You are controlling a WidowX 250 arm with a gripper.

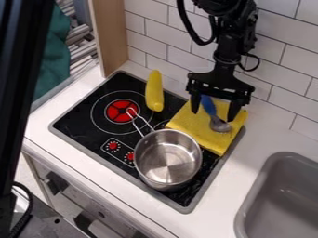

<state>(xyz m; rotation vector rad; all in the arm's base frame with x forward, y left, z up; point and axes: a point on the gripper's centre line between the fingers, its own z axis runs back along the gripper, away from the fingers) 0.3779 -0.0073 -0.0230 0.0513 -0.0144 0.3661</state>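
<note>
The fingers of my gripper (214,115) are spread, one to either side of the blue-handled spoon (209,107) as I see it; its long axis crosses the line between them, bowl nearer the pot (168,158), handle end farther off, on the yellow cloth (188,122) just beside that pot

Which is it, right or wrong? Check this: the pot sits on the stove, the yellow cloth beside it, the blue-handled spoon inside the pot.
Wrong about the spoon: the camera view shows it lying on the yellow cloth, below the gripper. The rest stands: the pot sits on the stove, the cloth beside it.
</note>
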